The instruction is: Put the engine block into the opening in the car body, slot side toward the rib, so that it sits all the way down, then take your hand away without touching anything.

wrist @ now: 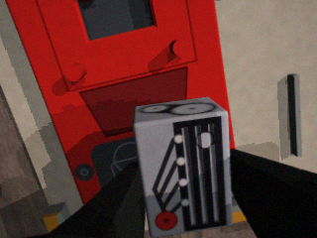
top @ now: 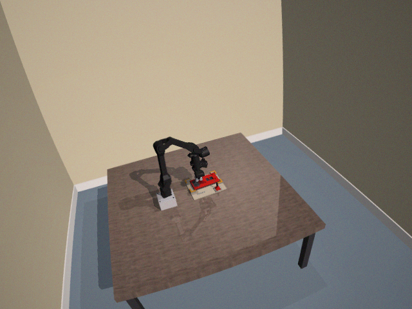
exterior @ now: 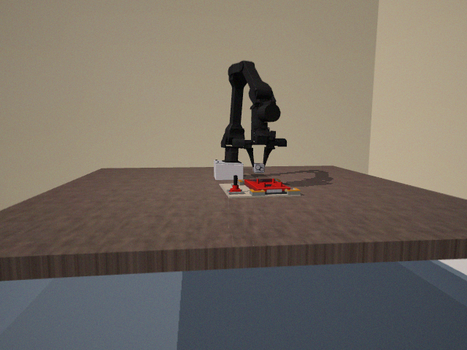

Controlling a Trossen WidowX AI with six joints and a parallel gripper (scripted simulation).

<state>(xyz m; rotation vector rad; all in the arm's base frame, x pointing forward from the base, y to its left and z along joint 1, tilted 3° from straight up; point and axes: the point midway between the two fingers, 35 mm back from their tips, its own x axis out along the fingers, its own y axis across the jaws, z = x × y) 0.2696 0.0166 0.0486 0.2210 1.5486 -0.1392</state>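
Note:
My gripper (top: 198, 179) (exterior: 258, 165) is shut on the grey engine block (exterior: 258, 168) (wrist: 163, 149) and holds it upright, a little above the near end of the red car body (top: 204, 182) (wrist: 205, 79). In the wrist view the block's top shows black slots on the right and pipes with a red disc on the left. The dark opening (top: 209, 178) (wrist: 119, 17) in the car body is ahead of the block, at the top of the wrist view. The rib cannot be made out. A gap shows between block and body in the exterior view.
The car body lies on a beige board (top: 209, 192) (wrist: 258, 50) between grey and orange corner brackets (exterior: 258, 192) (wrist: 239, 216). A black peg on a red base (top: 217, 188) (exterior: 235, 188) stands beside the body. A black bar (wrist: 293, 114) lies on the board in the wrist view.

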